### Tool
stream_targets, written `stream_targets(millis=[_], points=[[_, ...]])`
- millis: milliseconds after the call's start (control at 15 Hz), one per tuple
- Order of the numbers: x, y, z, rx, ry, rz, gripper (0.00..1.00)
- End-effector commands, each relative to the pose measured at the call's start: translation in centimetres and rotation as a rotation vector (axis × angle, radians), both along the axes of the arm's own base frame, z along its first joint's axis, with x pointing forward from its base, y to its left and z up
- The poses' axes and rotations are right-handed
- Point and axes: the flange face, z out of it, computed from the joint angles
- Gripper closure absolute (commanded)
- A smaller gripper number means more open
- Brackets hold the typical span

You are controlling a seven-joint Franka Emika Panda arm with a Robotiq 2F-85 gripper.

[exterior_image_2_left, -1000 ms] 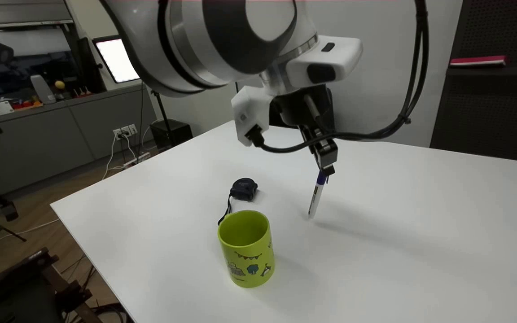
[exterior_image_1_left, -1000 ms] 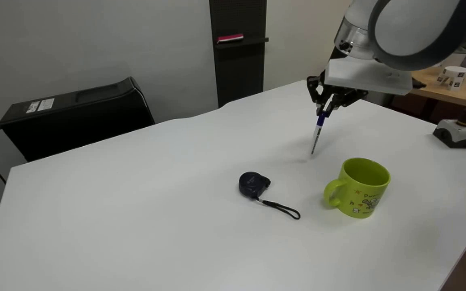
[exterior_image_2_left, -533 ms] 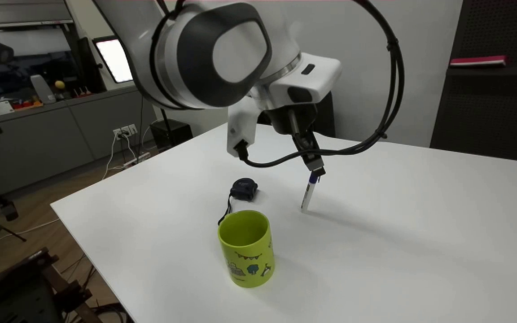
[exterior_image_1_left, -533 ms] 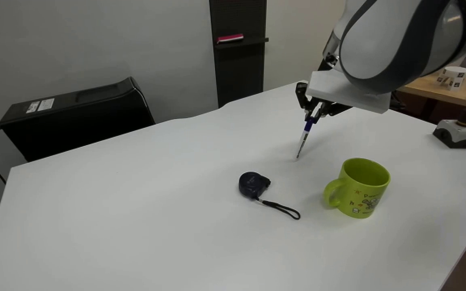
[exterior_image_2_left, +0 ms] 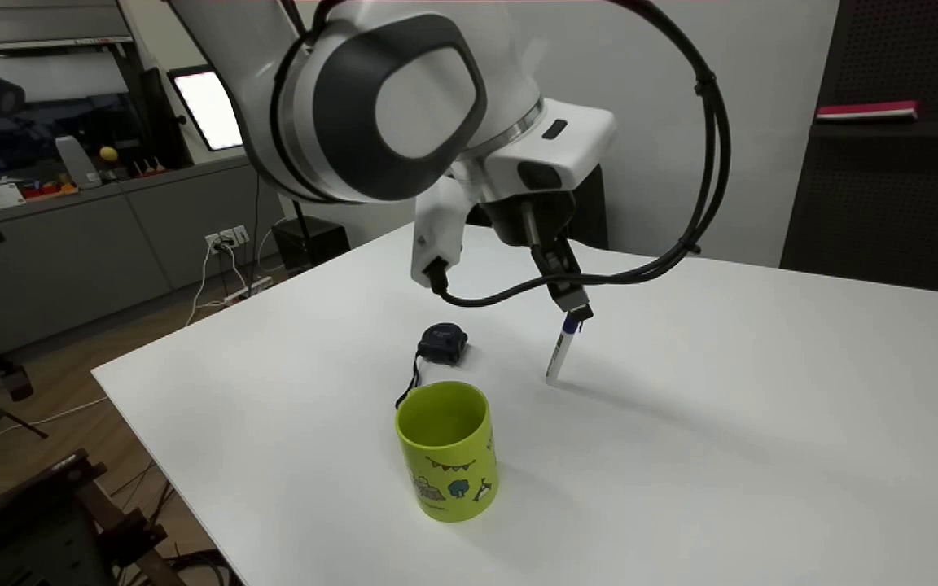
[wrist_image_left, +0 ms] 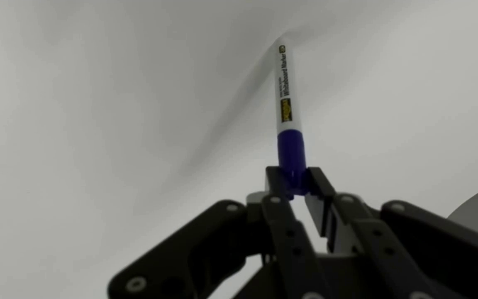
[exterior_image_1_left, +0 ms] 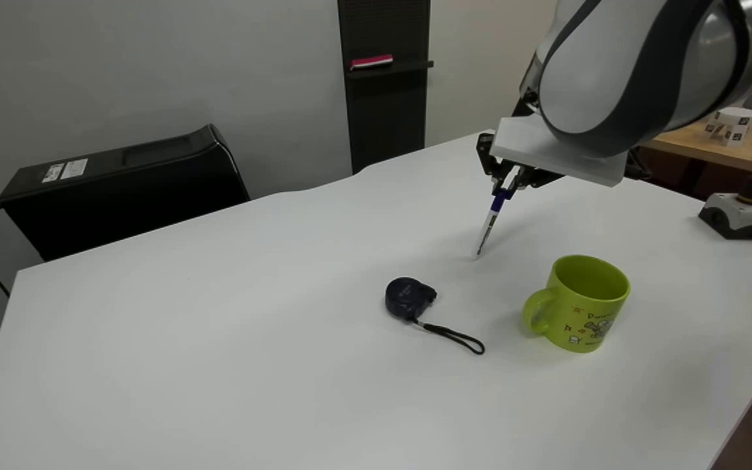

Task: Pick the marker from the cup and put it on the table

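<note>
The claw (wrist_image_left: 293,176) pinches the marker (wrist_image_left: 289,116) by its blue cap (wrist_image_left: 291,149); the marker leans, apparently touching the surface (exterior_image_1_left: 232,352) near the green cup (exterior_image_1_left: 581,310) (a tape measure (exterior_image_1_left: 407,299) lies nearby).

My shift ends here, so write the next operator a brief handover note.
The black two-fingered hand is shut on the blue cap of the slim white marker.
The marker tilts, cap up; its lower end is at or just above the flat white table, contact unclear.
The printed lime-green cylindrical mug stands upright on the table.
Done: marker out of the mug.
Left: probably lay it down, open the hand, back away.
</note>
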Motion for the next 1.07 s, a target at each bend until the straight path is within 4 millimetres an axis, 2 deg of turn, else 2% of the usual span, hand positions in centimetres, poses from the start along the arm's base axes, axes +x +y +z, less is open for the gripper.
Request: stream_targets(millis=[0, 267, 467, 733, 1000], points=[[0.0, -0.3, -1.9, -0.013, 0.047, -0.020, 0.50], [-0.6, -0.7, -3.7, -0.015, 0.096, -0.042, 0.23], [-0.9, -0.7, -4.2, -0.013, 0.126, -0.045, 0.02], [-1.7, -0.1, -2.3, 0.036, 0.195, -0.014, 0.00], [-3.1, 1.4, 1.5, 0.089, 0.289, 0.127, 0.00]])
